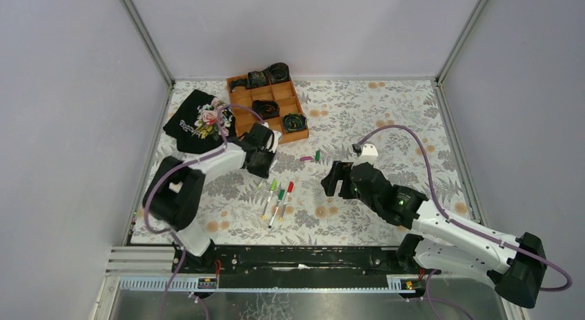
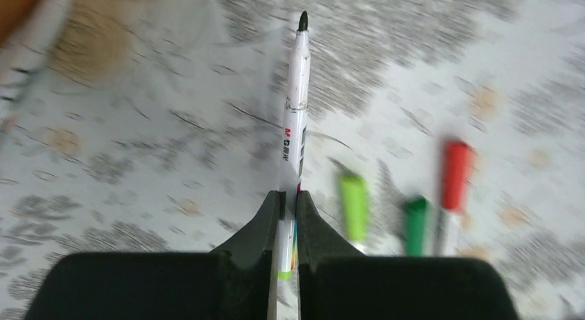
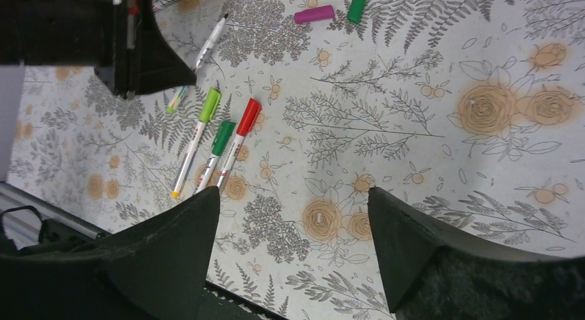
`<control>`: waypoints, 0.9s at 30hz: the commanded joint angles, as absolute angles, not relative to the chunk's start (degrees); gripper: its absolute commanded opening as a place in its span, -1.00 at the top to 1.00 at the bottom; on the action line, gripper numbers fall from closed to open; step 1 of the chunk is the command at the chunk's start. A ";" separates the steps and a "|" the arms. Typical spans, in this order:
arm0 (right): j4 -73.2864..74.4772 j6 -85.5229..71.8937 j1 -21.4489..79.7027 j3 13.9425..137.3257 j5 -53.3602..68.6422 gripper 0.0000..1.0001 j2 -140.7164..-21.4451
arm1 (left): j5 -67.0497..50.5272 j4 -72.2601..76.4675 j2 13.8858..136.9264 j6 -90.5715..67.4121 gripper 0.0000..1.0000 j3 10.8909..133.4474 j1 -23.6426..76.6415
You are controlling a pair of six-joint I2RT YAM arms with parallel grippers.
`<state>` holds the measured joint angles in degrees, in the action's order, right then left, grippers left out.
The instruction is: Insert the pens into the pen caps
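Motion-blurred up close, the left hand (image 2: 290, 196) clenches a white uncapped pen (image 2: 296, 106), its lime rear end showing past the fingers. The red barrel lettering starts with "M".

Seen from overhead, three pens lie at its 5 o'clock on the floral-print desk (image 1: 386, 120): a lime-capped pen (image 3: 196, 137), a green-capped pen (image 3: 217, 151) and a red-capped pen (image 3: 238, 137). Two loose caps, a magenta plastic cap (image 1: 306, 158) and a green plastic cap (image 1: 317, 155), lie at 3 o'clock.

The right hand (image 3: 293, 196) hangs released.

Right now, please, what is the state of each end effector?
Left end effector: closed on an uncapped pen.
Right end effector: open, holding nothing.
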<state>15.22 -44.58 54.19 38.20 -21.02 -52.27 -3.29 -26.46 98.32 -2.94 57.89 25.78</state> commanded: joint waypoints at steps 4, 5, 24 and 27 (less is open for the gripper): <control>-0.61 -49.68 44.16 32.96 -2.18 -0.71 -51.31 | -23.10 -16.00 77.36 -9.59 1.00 50.60 28.71; -3.03 -50.40 43.10 32.53 0.19 -0.71 -51.91 | -26.10 -14.79 75.39 -10.93 1.00 49.57 29.36; -19.60 -53.46 41.86 37.03 16.26 -0.11 -63.09 | -33.91 -9.03 66.29 -20.44 1.00 45.82 40.55; -20.98 -53.79 41.92 37.26 18.56 0.40 -64.07 | -33.71 -7.99 67.00 -20.67 1.00 45.87 40.93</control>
<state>-15.68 -53.36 42.19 34.35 13.54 -63.22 -32.18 -12.88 66.61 -19.46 46.46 40.16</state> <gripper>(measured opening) 0.428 0.036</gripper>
